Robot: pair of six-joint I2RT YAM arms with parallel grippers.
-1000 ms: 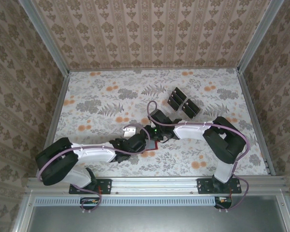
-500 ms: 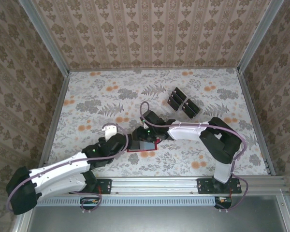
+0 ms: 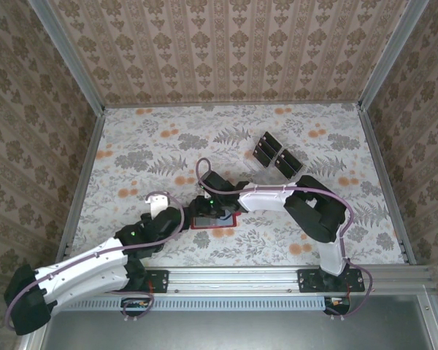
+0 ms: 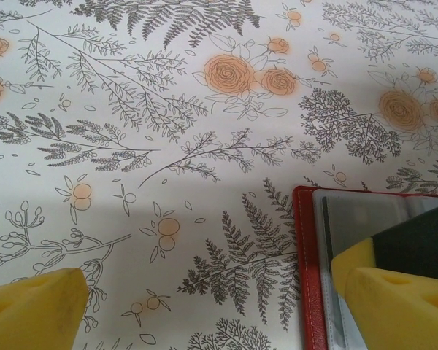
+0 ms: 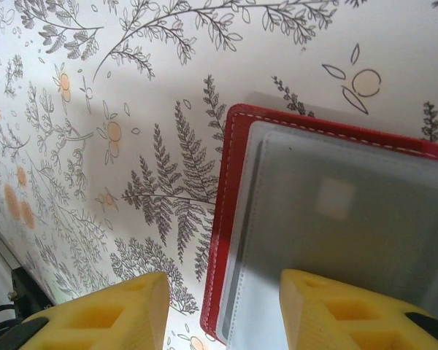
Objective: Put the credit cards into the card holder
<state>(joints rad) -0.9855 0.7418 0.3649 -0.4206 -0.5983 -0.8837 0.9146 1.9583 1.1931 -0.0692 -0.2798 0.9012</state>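
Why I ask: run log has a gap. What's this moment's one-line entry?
left gripper: open, at card holder edge | right gripper: open, above the opened card holder | credit cards: lying farther back

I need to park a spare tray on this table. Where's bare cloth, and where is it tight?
Bare table: the far-left stretch, from the left rail to the credit cards, and the near-right corner past the right arm. Crowded: near centre, where left gripper and right gripper sit at the card holder.
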